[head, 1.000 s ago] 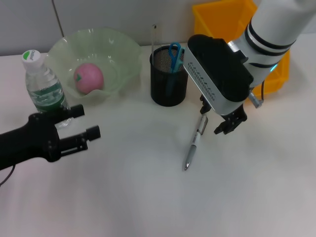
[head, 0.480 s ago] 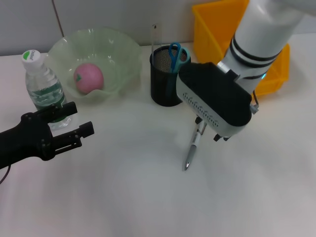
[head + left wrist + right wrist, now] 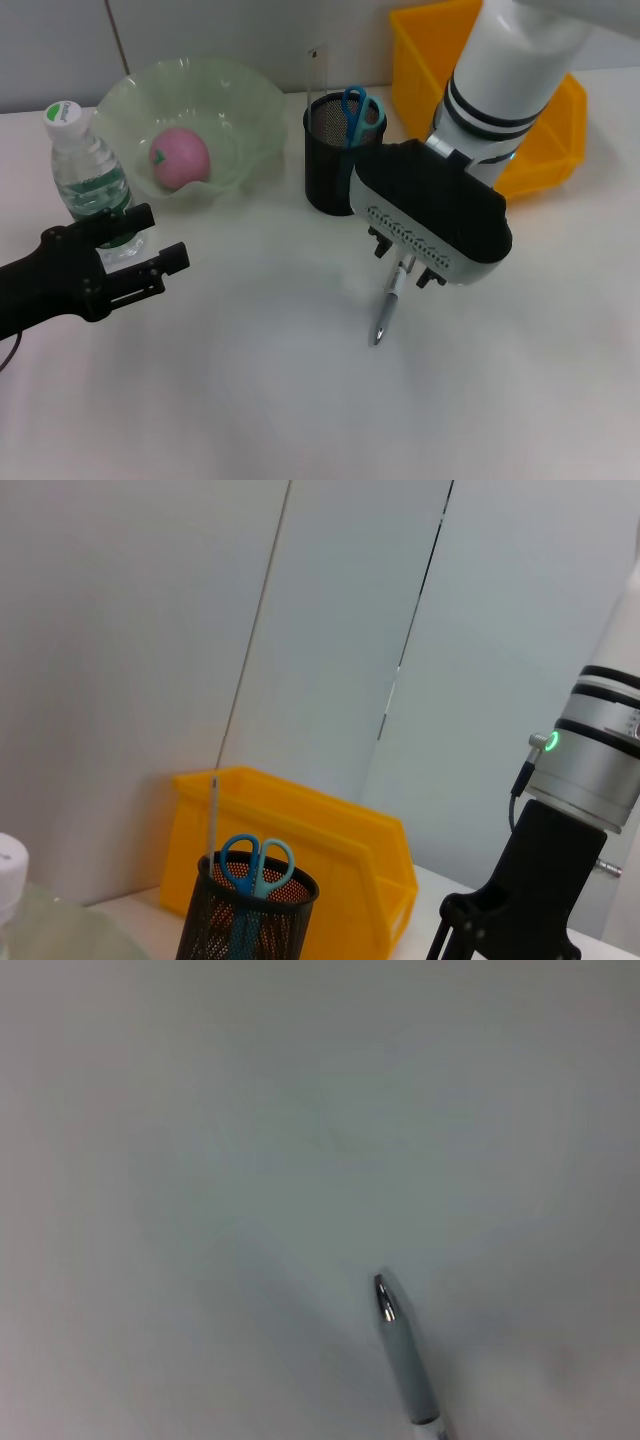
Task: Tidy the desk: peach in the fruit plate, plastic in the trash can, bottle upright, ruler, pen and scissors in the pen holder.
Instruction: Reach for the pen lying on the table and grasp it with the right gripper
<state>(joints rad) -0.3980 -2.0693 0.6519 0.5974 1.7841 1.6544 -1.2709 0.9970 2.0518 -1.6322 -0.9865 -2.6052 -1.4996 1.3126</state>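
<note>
The pen [image 3: 388,304] is lying on the counter [image 3: 300,400], its long axis running near-to-far with the silver tip toward me, the far end hidden under my right claw [image 3: 403,266]; I cannot tell how far that claw is parted. My left claw [image 3: 140,250] is hanging spread and empty beside the bottle [image 3: 88,175], whose label I cannot read. Beyond, scissors [image 3: 353,112] are standing in the holder [image 3: 338,160].

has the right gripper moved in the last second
Yes. In the head view the right gripper has shifted toward the robot's left, away from the yellow bin, and now sits over the upper end of the pen.
</note>
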